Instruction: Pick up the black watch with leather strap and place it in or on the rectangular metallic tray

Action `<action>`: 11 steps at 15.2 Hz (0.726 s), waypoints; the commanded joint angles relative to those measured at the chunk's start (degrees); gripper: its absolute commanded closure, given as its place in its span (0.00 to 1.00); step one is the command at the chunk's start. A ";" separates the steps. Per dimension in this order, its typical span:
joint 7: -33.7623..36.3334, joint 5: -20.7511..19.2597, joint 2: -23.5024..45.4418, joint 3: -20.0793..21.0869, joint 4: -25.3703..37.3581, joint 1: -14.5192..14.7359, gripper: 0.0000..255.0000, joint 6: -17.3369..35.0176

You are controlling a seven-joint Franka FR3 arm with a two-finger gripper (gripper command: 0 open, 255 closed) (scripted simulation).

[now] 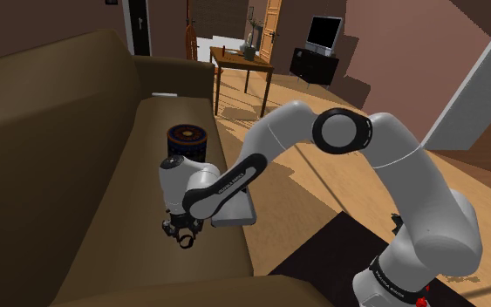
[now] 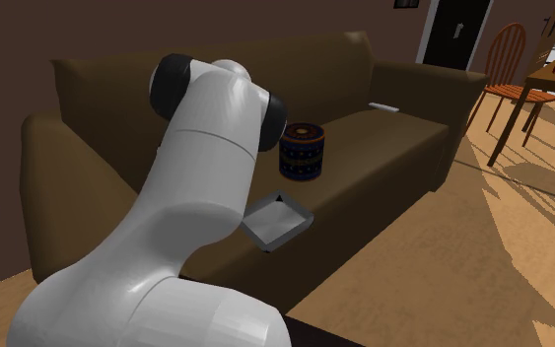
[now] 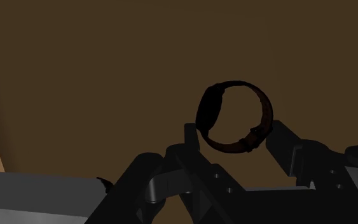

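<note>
The arm (image 1: 348,131) reaches from the stand down to the seat of a brown sofa (image 1: 60,157), with the gripper (image 1: 180,231) pointing down at the cushion. In the wrist view the gripper (image 3: 234,130) has its two black fingers (image 3: 193,137) set against opposite sides of the watch (image 3: 207,113): one finger meets the dark case, the other meets the strap near the buckle, so the fingers are clamped on the watch. The watch is a closed loop with a dark case and a reddish-brown strap, and its opening faces the wrist camera. In the shoulder view the watch (image 1: 184,241) shows as a small dark ring at the fingertips, low over the seat; whether it touches the cushion cannot be told. The tray (image 1: 237,212), grey and rectangular, lies on the seat near the front edge, just beside the gripper and partly behind the forearm. In the second exterior view the tray (image 2: 295,229) sits between the arm (image 2: 206,128) and a dark patterned cylinder (image 2: 302,151), which stands upright on the sofa (image 2: 393,138) seat.
</note>
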 commanded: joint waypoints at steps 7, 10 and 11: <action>-0.68 1.74 -4.52 1.97 -1.89 -1.45 1.00 -2.76; -1.01 2.47 -6.18 2.73 -2.38 -1.99 1.00 -3.92; -1.13 2.72 -6.72 2.98 -2.52 -2.17 1.00 -4.32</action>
